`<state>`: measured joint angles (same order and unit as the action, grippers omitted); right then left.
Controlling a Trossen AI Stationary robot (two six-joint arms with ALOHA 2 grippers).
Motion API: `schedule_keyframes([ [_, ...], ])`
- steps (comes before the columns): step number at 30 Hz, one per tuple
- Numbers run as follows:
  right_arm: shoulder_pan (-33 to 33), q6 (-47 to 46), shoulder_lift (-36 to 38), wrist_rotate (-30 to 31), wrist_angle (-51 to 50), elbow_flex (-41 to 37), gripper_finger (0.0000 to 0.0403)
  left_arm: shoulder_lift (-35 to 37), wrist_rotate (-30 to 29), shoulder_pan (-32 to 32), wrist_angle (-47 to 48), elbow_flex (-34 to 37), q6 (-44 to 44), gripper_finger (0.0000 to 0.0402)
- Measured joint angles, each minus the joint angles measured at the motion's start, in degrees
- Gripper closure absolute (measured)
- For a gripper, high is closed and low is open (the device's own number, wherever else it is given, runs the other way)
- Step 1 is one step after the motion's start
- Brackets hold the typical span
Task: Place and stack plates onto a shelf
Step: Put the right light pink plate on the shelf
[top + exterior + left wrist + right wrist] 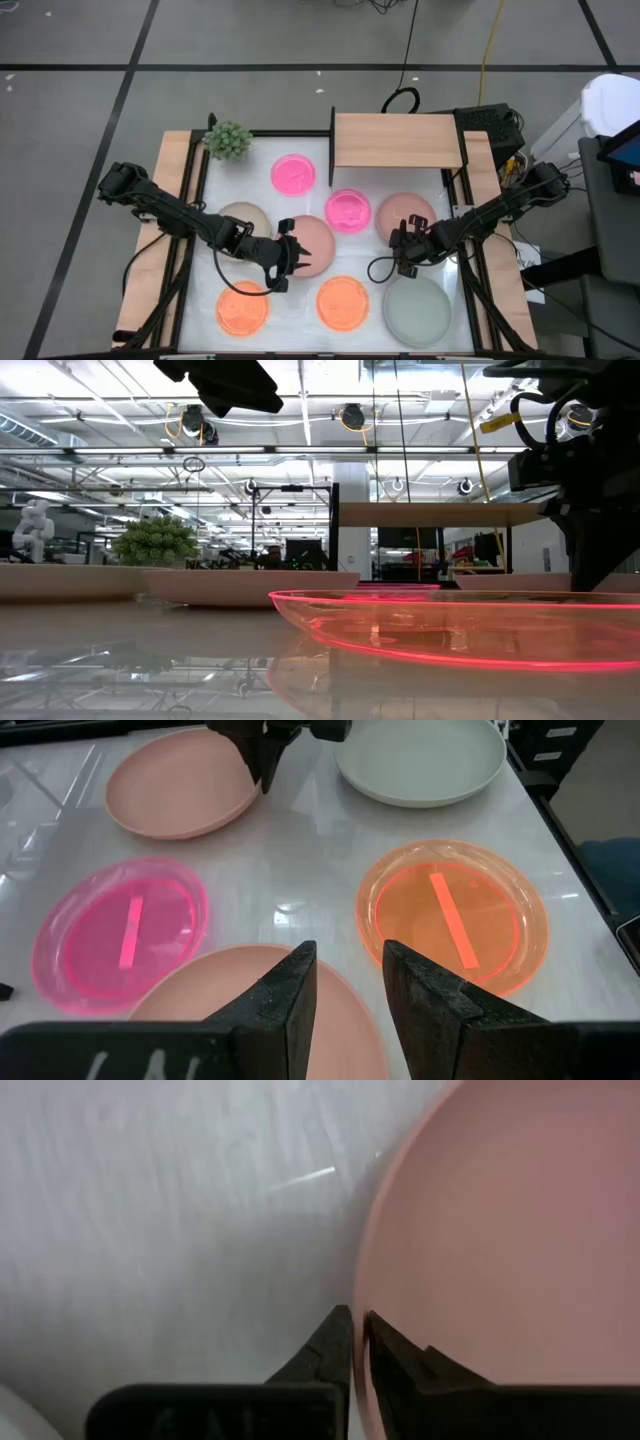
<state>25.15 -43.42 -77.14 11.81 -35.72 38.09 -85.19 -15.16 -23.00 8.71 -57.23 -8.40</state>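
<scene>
Eight plates lie flat on the white table. Two magenta ones (293, 174) (347, 210) are near the shelf (397, 140), a light-wood board on black supports at the far edge. The beige (240, 218), salmon-pink (315, 240) and dusty-pink (410, 212) plates form a middle row. Two orange (242, 307) (342, 302) and the grey-green (416, 310) lie near. My left gripper (288, 262) (350, 970) is open, its fingers standing over the salmon-pink plate. My right gripper (403, 243) is at the dusty-pink plate's near-left rim. My right gripper (357, 1318) is pinched on the dusty-pink plate's rim (362, 1280) at its near-left side. One finger (395, 1350) is inside the plate and the other (335, 1335) outside, over the table. The fingers come down from above. The plate lies on the table.
A small green plant (228, 140) stands at the far left corner. Wooden side rails (170, 230) (495, 230) run along the table's left and right. Cables and equipment (490, 125) sit beyond the shelf's right end. In the low view an orange plate (460, 630) fills the foreground.
</scene>
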Motion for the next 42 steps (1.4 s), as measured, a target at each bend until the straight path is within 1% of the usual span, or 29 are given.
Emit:
schedule_keyframes([
  [4,0.04,-4.87,0.15,-1.02,-0.82,0.00,0.0386,0.00,0.00,0.00,-0.02,0.00,1.01,0.0277],
  [12,1.73,-5.64,0.10,-2.95,-1.77,1.14,0.0393,0.00,0.00,0.02,0.00,0.00,2.26,0.0277],
  [16,3.73,-5.86,0.07,-2.92,-4.06,4.21,0.0394,0.00,0.00,0.04,0.00,0.00,2.25,0.0277],
  [23,6.97,-7.11,0.06,-1.24,-11.10,10.87,0.0397,0.02,0.00,0.04,-0.02,0.00,2.25,0.0277],
  [34,10.05,-8.04,0.07,4.56,-23.52,20.66,0.0402,0.02,0.00,1.23,0.02,0.00,2.22,0.0277],
  [42,11.70,-8.71,0.07,5.04,-30.27,25.90,0.0402,0.02,0.00,1.40,0.02,0.00,2.18,0.0277],
])
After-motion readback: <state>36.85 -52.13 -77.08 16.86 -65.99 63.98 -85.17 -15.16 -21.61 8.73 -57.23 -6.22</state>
